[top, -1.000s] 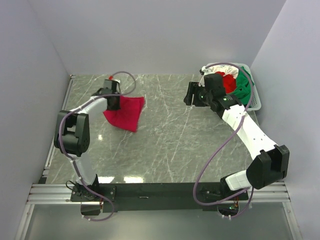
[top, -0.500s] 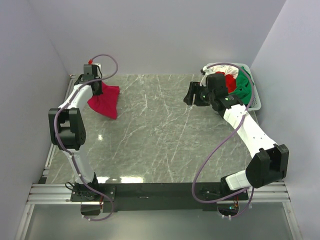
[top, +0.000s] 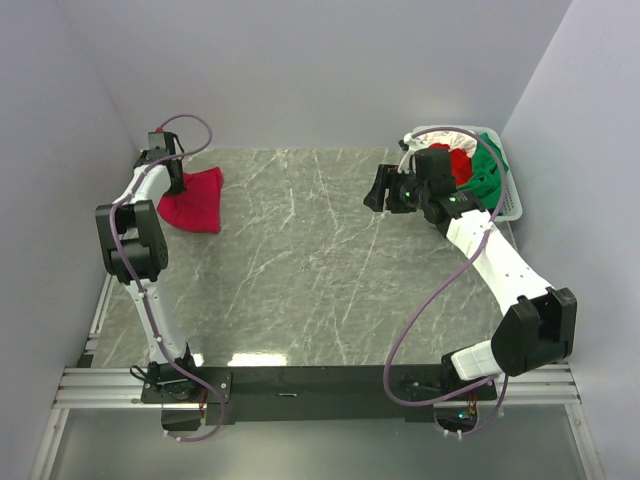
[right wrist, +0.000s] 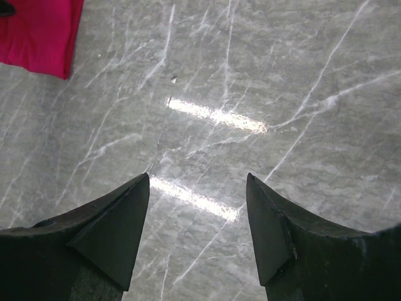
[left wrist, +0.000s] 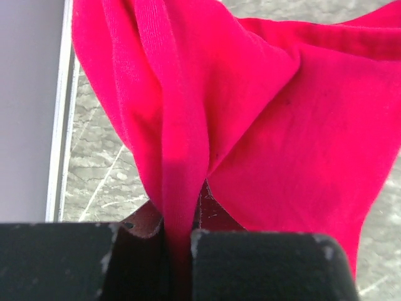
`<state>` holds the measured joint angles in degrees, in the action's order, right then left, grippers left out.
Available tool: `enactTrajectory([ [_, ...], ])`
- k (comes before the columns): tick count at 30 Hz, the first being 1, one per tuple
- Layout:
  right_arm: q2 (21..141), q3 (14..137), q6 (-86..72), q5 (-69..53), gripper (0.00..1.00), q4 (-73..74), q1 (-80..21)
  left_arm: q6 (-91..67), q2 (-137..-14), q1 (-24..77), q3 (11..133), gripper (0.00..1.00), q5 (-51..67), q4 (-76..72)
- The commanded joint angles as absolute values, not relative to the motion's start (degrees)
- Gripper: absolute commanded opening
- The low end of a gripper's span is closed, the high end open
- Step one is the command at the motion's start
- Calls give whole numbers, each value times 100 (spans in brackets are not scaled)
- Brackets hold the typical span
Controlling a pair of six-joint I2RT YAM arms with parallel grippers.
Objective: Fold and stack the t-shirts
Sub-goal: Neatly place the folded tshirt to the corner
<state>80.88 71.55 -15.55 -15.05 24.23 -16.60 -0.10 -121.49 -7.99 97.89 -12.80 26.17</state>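
basket [top: 514,203]: far right corner; holds red shirt [top: 460,163], green shirt [top: 488,172], white shirt [top: 430,138], bunched
crimson shirt [top: 195,200]: far left of bench [top: 320,280], possibly touching it
left end effector [left wrist: 178,235]: pinching crimson shirt
right end effector [right wrist: 197,200]: spread, beside basket

The left arm [top: 140,215] rises from its base at the near left, bends at a raised elbow and stretches along the left side toward the far corner. The left gripper [left wrist: 178,233] points downward there, and its fingers [left wrist: 62,263] are pressed together on a fold of the red t-shirt [left wrist: 282,125]. The right arm [top: 490,260] bends at an elbow near the right edge and reaches inward to the far right. The right gripper [right wrist: 198,185] faces left and down, its two fingers spread wide apart.
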Motion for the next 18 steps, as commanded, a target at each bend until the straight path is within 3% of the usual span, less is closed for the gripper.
enactTrajectory([
  [1, 7998, 7084, -1538, -1670, 70, 2145, -1617, 44, -12243, -861, 10282, 0, -1564, 2584],
  [18, 7998, 7066, -1529, -1714, 70, 2136, -1617, -202, -12665, -1072, 10520, 0, -1960, 2478],
])
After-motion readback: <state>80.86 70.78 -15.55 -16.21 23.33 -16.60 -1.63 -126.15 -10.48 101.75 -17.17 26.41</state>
